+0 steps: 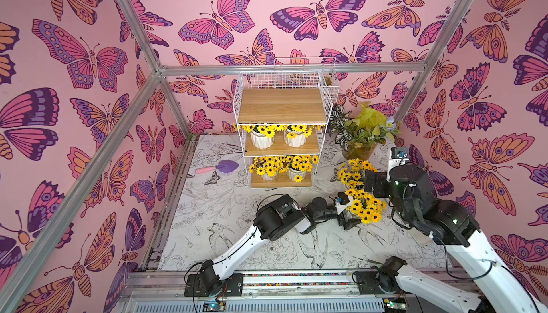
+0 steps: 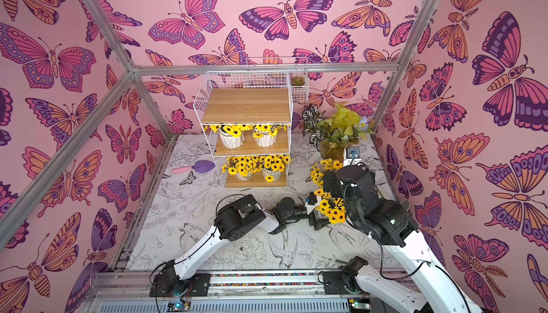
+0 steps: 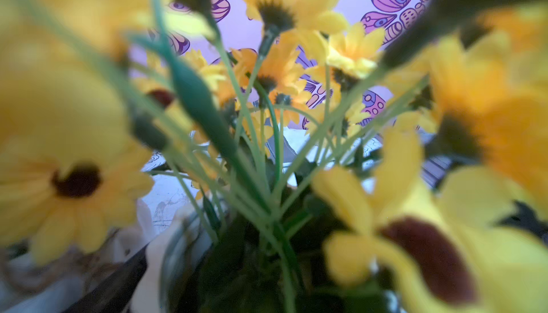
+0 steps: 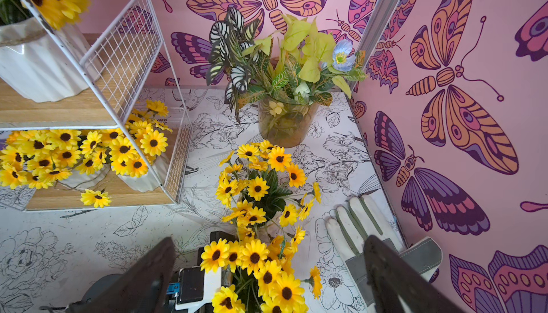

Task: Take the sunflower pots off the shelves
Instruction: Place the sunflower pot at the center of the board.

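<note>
Right wrist view: the right pincer is seen spread wide, pinching nothing, and is held above the bench. Below it, off the shelves, the near sunflower pot is stood upright, its long axis vertical and its blooms pointed up. Its white body is hidden by the flowers. The far sunflower pot is likewise upright, just in front of the amber pot. A glove is laid flat beside them, by the wall.

In a top view, the left pincer is reached in low from the side at the near sunflower pot, with its jaws spread wide about the base. Whether the pot is touched cannot be told. Blurred stems and blooms are shown in the left wrist view.

The middle-shelf sunflower pots, two side by side, and the bottom-shelf sunflower pots, also two, are all stood upright with blooms upward. A purple trowel is laid on the bench beside the shelves.
</note>
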Controlling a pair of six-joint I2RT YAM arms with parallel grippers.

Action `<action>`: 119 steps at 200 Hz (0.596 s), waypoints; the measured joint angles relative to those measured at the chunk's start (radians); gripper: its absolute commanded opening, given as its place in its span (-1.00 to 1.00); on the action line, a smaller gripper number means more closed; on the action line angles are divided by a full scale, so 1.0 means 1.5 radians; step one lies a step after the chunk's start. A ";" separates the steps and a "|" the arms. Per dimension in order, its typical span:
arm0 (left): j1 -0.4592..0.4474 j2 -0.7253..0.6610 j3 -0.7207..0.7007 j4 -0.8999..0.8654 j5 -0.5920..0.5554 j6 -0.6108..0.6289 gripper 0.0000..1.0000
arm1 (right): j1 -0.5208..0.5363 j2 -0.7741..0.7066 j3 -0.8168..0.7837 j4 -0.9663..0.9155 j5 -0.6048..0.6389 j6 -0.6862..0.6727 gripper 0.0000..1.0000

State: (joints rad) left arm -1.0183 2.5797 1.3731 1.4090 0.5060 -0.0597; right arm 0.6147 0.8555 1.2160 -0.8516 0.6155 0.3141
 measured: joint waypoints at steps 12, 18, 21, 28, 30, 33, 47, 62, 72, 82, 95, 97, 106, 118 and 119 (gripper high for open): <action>0.003 -0.007 -0.016 0.001 -0.003 0.005 0.99 | 0.000 0.000 -0.005 0.001 0.000 0.000 0.97; 0.003 -0.012 -0.024 0.001 -0.004 0.009 0.99 | 0.000 0.000 -0.007 0.001 0.000 0.000 0.98; 0.004 -0.014 -0.028 0.001 -0.005 0.011 0.99 | 0.000 0.000 -0.008 0.001 0.000 0.000 0.98; 0.004 -0.019 -0.036 0.001 -0.006 0.015 0.99 | 0.000 0.000 -0.009 0.001 -0.001 0.000 0.98; 0.004 -0.020 -0.038 0.001 -0.006 0.016 0.99 | 0.000 0.000 -0.009 0.001 -0.001 0.000 0.97; 0.005 -0.022 -0.040 0.001 -0.006 0.017 0.99 | 0.000 0.000 -0.010 0.002 -0.001 0.000 0.98; 0.006 -0.032 -0.049 0.001 -0.008 0.022 0.99 | 0.000 -0.002 -0.010 0.002 -0.002 -0.001 0.98; 0.007 -0.045 -0.055 0.001 -0.014 0.027 0.99 | 0.000 -0.004 -0.010 0.003 -0.003 -0.002 0.98; 0.007 -0.054 -0.059 0.001 -0.020 0.030 0.99 | 0.000 -0.006 -0.010 0.005 -0.003 -0.004 0.98; 0.008 -0.064 -0.063 0.001 -0.023 0.032 0.99 | 0.000 -0.006 -0.010 0.008 -0.003 -0.006 0.98; 0.009 -0.075 -0.069 0.001 -0.027 0.035 0.99 | 0.000 -0.005 -0.012 0.014 -0.004 -0.011 0.98; 0.009 -0.077 -0.071 0.001 -0.029 0.035 0.99 | 0.000 -0.005 -0.012 0.015 -0.005 -0.011 0.98; 0.010 -0.087 -0.081 0.001 -0.035 0.035 0.99 | 0.000 -0.004 -0.015 0.020 -0.006 -0.018 0.98; 0.013 -0.103 -0.100 0.001 -0.042 0.035 0.99 | 0.000 -0.001 -0.018 0.027 -0.008 -0.022 0.98; 0.014 -0.105 -0.102 0.001 -0.042 0.035 0.99 | 0.000 -0.001 -0.019 0.027 -0.008 -0.023 0.98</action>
State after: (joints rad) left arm -0.9974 2.4229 1.2198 1.4101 0.4427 -0.0078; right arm 0.6147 0.8547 1.1881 -0.8104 0.6037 0.2794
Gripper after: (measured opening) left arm 0.995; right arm 0.989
